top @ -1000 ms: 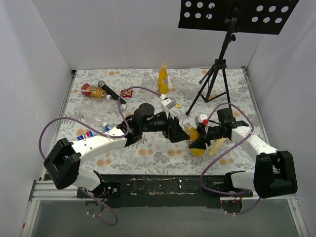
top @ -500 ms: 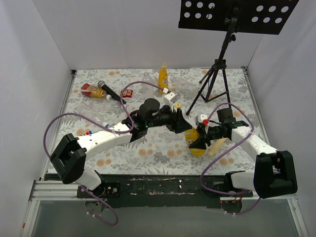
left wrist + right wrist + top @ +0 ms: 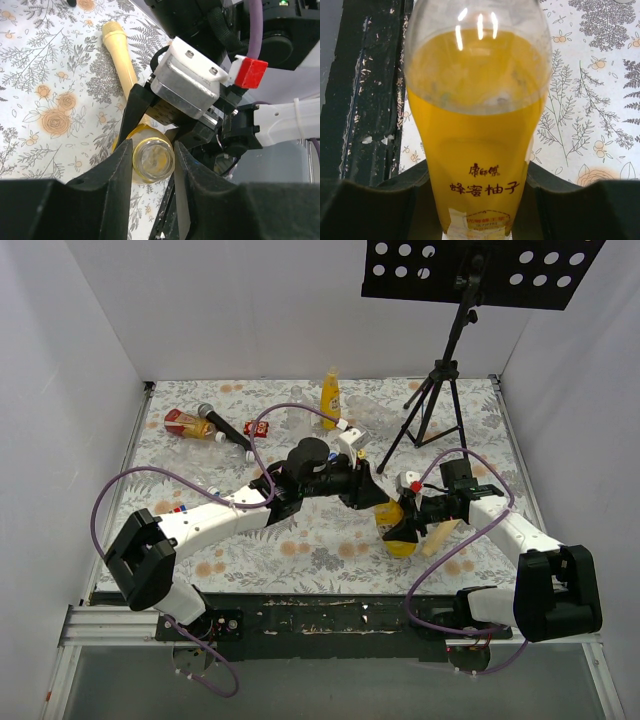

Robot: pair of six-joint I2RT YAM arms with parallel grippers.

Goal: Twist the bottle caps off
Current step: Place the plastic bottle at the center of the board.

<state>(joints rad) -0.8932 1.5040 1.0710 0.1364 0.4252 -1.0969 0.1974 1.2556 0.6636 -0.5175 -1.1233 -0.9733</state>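
**A:** From above, where is the bottle being worked on?

**B:** Right of centre on the floral cloth (image 3: 300, 540). The orange-yellow bottle (image 3: 400, 538) leans, with its top toward the left arm. The right gripper (image 3: 405, 512) is clamped on its body and the left gripper (image 3: 368, 492) is at its neck end. A tan cone-shaped stick (image 3: 440, 536) lies just beside it, on the right.

**A:** And the other bottles?

**B:** They are all well apart from it. A second orange-yellow one (image 3: 330, 400) stands upright at the back. A red-labelled bottle (image 3: 184, 423) lies at the far left, touching a black microphone (image 3: 222, 425). The tripod stand (image 3: 432, 405) is at the back right.

**A:** What does the left wrist camera show?

**B:** It looks straight down onto the bottle's top — a round, yellow-rimmed ring with a clear, greyish centre. The left fingers (image 3: 112, 177) are pressed against both sides of it, so that claw is closed on the bottle. I cannot tell whether a cap is on it. Beyond it, the right claw's black fingers (image 3: 137, 107) hold the body.

**A:** And the right wrist camera?

**B:** The bottle fills the view. It has orange-yellow liquid, an air gap above that, and printed characters on the label. The dark pads (image 3: 380, 195) press in on its lower body from both sides — a firm hold. The black table edge (image 3: 365, 100) runs down the left.
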